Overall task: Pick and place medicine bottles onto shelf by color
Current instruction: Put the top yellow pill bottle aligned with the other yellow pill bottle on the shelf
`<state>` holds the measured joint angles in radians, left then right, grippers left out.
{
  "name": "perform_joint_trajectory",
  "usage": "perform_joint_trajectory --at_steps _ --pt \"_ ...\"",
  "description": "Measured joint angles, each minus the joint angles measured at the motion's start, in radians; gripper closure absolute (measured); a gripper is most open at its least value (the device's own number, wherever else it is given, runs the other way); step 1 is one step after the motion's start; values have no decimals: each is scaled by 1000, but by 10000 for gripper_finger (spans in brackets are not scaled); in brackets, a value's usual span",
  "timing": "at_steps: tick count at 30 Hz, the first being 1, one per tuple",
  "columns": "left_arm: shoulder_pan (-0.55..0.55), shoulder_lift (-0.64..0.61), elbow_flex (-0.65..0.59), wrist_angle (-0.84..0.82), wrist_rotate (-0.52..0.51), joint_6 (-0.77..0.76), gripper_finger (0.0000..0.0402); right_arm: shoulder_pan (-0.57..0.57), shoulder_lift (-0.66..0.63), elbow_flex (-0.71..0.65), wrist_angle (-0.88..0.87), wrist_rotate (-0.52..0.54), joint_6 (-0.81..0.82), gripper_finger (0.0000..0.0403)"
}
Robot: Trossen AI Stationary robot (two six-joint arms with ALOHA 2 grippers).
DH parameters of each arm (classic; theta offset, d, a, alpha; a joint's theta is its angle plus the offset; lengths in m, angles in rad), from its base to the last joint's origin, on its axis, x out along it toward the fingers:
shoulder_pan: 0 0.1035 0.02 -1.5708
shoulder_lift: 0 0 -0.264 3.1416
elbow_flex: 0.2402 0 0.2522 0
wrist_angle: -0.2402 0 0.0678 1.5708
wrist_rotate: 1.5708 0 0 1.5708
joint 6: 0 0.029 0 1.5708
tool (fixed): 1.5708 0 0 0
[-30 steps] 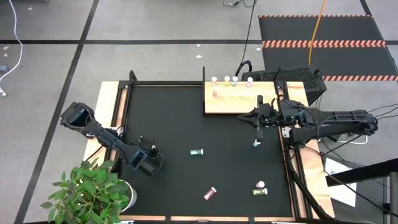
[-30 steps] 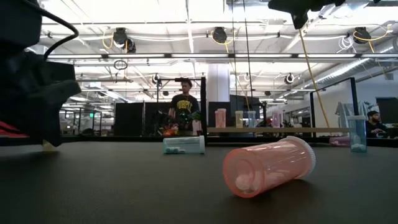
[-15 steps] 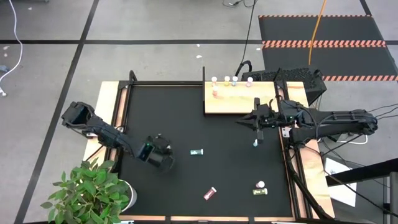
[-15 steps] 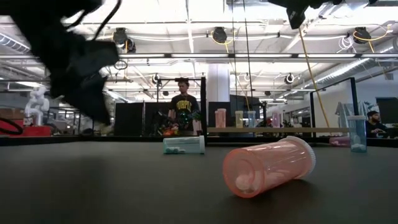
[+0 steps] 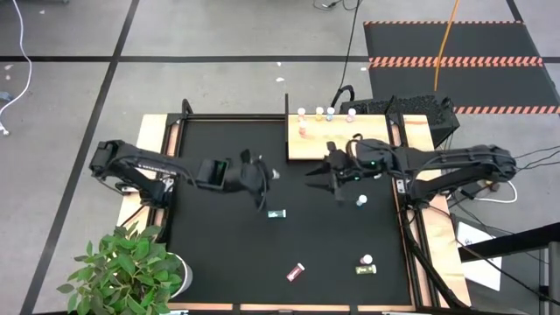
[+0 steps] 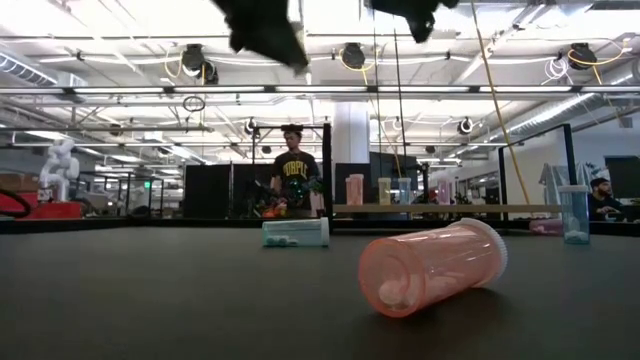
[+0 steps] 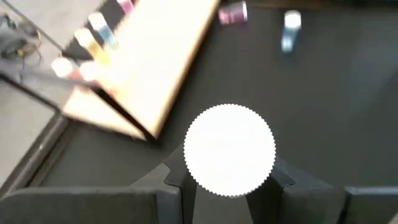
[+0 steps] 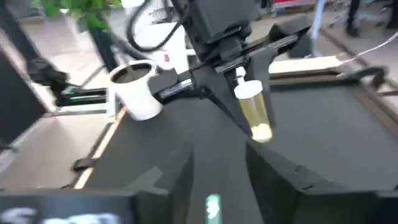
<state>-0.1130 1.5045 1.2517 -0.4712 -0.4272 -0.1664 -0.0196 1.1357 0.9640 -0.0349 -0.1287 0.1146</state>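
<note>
Hanging above the middle of the black mat (image 5: 219, 254), the left gripper (image 5: 265, 178) is clamped on a yellow-green bottle (image 8: 255, 112). From the left wrist, that bottle's white cap (image 7: 230, 149) fills the space between the two dark fingers (image 7: 177, 186). The right gripper (image 5: 313, 172) faces it from just beside, raised off the mat in front of the shelf (image 5: 332, 147). Its fingers (image 8: 186, 180) stand apart with nothing between them.

The shelf lies at the mat's far edge, right of the middle. A row of small capped bottles (image 5: 318, 112) stands along its back edge, and a pink one (image 5: 304, 131) stands a little forward of the row.

Loose bottles are scattered on the mat. A teal bottle (image 5: 276, 213) lies on its side just below the left gripper. A blue bottle (image 5: 360, 201) stands near the right gripper. A pink bottle (image 6: 430, 265) lies on its side close to the low camera. Another yellow-green one (image 5: 366, 269) lies near the front right corner, with a white-capped bottle (image 5: 367, 259) touching or just beside it.

A potted plant (image 5: 131, 271) sits at the table's front left corner. A person (image 6: 297, 175) stands in the room behind.
</note>
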Motion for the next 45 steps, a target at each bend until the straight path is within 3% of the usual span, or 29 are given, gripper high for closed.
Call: perform_joint_trajectory --at_steps 5,10,16,23,30,45 --pt "49 0 64 65 75 90 297 0 65 92 -1 53 -84 207" --pt "63 0 64 108 146 114 297 0 135 200 -82 54 -155 189" --pt "51 4 64 108 148 109 297 0 209 230 -100 58 -191 186" --pt "31 53 63 105 147 105 297 1 254 255 -106 156 -287 186" --pt "24 88 63 118 147 102 297 1 254 261 -106 99 -290 186" --pt "27 109 61 108 147 113 297 2 334 262 -108 94 -266 196"
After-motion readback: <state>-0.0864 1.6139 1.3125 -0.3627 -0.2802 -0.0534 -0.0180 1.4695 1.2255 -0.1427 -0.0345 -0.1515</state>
